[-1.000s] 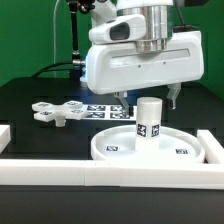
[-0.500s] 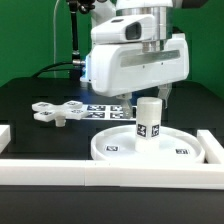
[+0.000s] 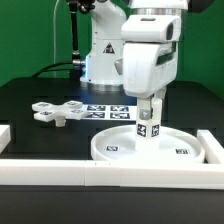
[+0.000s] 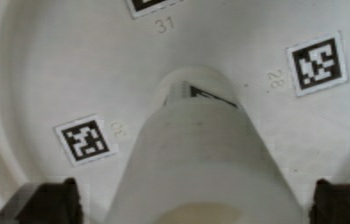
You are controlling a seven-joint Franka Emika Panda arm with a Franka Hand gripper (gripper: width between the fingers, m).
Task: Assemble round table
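The round disc (image 3: 115,147) lies rim-up on the black table near the front rail. The short cylindrical leg (image 3: 148,128) stands upright at its middle. My gripper (image 3: 150,108) hangs straight down over the leg, its fingers on either side of the leg's top. In the wrist view the leg (image 4: 198,150) fills the space between the dark fingertips (image 4: 51,202), with a gap on each side; the gripper (image 4: 193,205) is open. The disc (image 4: 47,80) shows tags around the leg. The cross-shaped base piece (image 3: 55,112) lies apart at the exterior view's left.
The marker board (image 3: 104,110) lies flat behind the disc. White border rails run along the front (image 3: 90,172), at the exterior view's right (image 3: 213,146) and left (image 3: 5,135). The arm's white base (image 3: 100,55) stands behind, before a green backdrop.
The gripper has turned about its vertical axis, now showing its narrow side, and its fingers flank the leg's top. The leg and disc have not moved.
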